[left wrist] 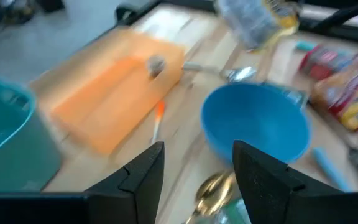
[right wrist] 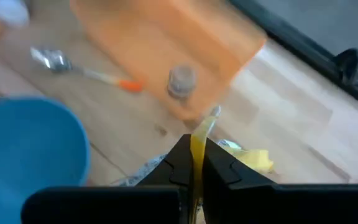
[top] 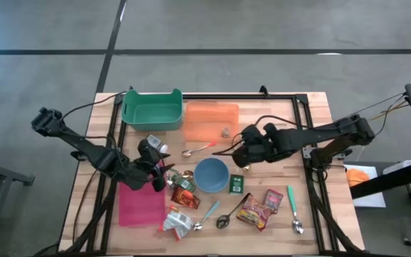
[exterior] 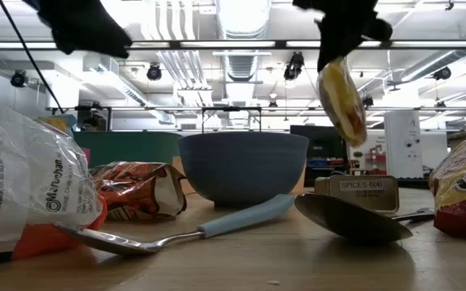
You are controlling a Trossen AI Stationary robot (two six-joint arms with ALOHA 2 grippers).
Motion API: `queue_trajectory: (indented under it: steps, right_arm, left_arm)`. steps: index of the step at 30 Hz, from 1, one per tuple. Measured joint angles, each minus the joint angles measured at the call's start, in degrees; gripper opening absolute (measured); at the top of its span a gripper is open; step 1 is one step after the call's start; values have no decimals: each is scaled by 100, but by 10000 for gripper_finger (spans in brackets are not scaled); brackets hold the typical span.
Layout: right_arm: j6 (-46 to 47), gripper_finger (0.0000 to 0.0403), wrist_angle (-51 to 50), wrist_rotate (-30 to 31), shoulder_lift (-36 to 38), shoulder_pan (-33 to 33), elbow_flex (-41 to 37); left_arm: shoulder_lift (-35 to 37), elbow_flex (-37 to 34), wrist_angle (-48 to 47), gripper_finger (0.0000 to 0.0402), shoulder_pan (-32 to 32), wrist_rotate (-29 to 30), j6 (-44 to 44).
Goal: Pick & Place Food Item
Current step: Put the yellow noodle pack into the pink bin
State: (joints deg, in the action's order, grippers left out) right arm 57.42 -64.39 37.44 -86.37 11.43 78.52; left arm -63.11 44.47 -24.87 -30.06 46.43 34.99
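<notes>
Snack packet, yellow and crinkly, hangs in the air pinched by its top edge between the pressed-together fingers of the right gripper, so the packet dangles straight below the claw. Seen from above, the right gripper hovers over the middle of the wooden table, at about two o'clock from the blue bowl and at five o'clock from the orange board, just off its near corner. From table height the packet floats well clear of the tabletop, above a small spice tin and to the right of the bowl. The left gripper sits at nine o'clock from the bowl with its fingers spread, something shiny showing between them, though I cannot tell whether it is gripped. A green bin stands at the far edge beside the orange board.
</notes>
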Motion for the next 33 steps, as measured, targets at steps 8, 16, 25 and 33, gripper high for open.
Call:
queue_trajectory:
  steps: [8, 16, 25, 33]
  right_arm:
    - [-369, 8, 1220, 760, 304, 136, -13]
    - [-1248, 8, 2639, 916, 295, 117, -22]
    - [-1808, 8, 3642, 928, 275, 106, -22]
    - [-2015, 8, 4231, 909, 274, 104, -22]
  left_arm:
    - [-46, -501, 2528, 193, 36, 56, -1368]
    - [-668, -618, 4214, 193, 78, 61, -2066]
    - [-2145, 203, 4762, 193, 81, 1366, -3251]
    - [-3354, 1250, 4949, 193, 207, 1991, -3822]
